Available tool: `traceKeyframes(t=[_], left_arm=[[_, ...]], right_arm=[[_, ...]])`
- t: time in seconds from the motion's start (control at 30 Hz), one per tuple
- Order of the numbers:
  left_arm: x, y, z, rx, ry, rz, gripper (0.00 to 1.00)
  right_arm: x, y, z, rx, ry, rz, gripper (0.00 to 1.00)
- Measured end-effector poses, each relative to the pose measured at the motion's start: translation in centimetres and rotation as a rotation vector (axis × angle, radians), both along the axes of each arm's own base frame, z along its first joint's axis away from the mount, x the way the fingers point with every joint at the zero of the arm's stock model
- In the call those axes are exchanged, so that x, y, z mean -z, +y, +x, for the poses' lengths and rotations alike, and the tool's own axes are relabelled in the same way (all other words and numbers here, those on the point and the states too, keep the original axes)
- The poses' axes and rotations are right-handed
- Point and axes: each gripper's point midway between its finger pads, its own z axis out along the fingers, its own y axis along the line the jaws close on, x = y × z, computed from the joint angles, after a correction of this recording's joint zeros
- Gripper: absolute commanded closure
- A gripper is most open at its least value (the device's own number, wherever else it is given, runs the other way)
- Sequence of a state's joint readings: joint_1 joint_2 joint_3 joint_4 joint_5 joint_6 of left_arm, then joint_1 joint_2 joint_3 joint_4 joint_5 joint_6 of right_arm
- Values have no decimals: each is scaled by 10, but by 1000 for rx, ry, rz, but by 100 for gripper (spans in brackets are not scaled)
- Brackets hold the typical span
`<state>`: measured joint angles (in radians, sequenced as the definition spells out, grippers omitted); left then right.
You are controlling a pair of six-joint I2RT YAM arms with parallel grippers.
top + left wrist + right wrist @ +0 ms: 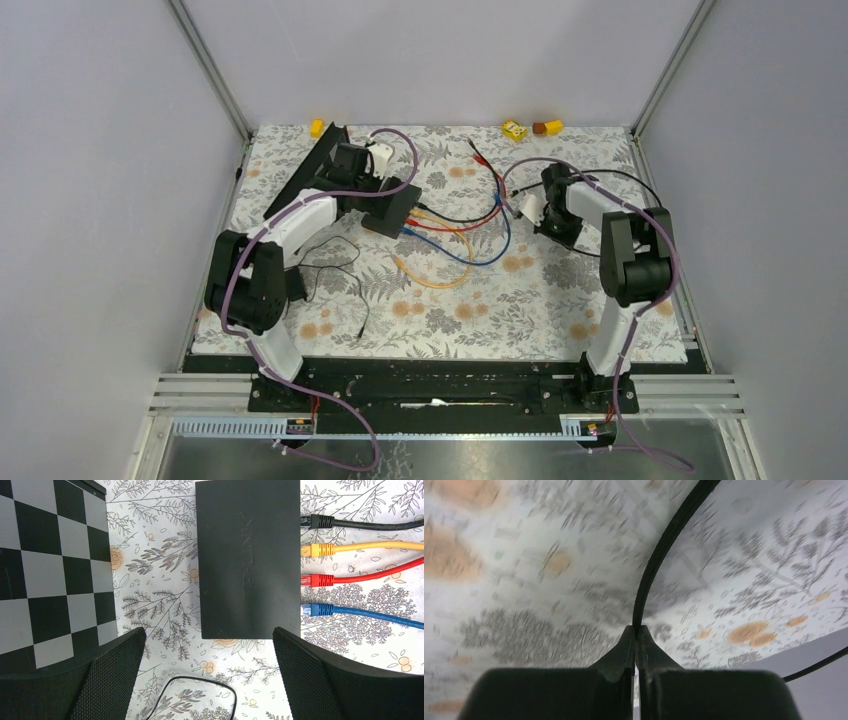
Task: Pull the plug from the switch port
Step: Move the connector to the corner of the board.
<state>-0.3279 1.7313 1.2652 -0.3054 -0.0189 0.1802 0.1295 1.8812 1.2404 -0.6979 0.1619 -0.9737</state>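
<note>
left gripper [207,636] hangs spread, switch [247,555] just ahead of it w/ 4 plugs [320,580] seated to its right; right gripper [635,636] pinches a black cable [664,545]. no plug out yet, by the look of it.

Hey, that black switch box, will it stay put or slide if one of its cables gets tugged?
Likely slides: the switch lies flat on the cloth, and the open left gripper is not clamping it. It looks thin, so probably light. The four cables all leave one edge, so a tug might swivel it too.
</note>
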Motion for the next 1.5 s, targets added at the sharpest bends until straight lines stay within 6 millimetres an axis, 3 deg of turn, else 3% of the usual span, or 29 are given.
traceKeyframes(t=[0.13,0.37,0.63,0.8,0.87,1.03,1.1,1.23,1.37,1.5], left_arm=[[-5,0,0,2,-12,-2,1],[-10,0,-1,3,-28,-7,1],[-10,0,-1,3,-28,-8,1],[-10,0,-1,6,-27,-10,1],[-10,0,-1,6,-26,-10,1],[-10,0,-1,6,-25,-10,1],[-9,-2,-2,11,-23,-14,1],[-9,-3,-3,18,-18,-20,1],[-9,-4,-3,24,-16,-25,1],[-8,-5,-5,26,-9,-26,1]], right_arm=[[7,11,31,60,-49,44,100],[-4,23,75,158,-177,109,100],[3,32,80,191,-216,178,100],[-2,31,84,226,-253,195,100],[-8,31,91,250,-275,205,100],[-27,38,138,314,-367,249,97],[-27,41,157,343,-389,264,92],[-11,45,178,400,-377,278,80],[11,47,179,449,-331,274,60],[7,49,182,474,-339,286,37]])
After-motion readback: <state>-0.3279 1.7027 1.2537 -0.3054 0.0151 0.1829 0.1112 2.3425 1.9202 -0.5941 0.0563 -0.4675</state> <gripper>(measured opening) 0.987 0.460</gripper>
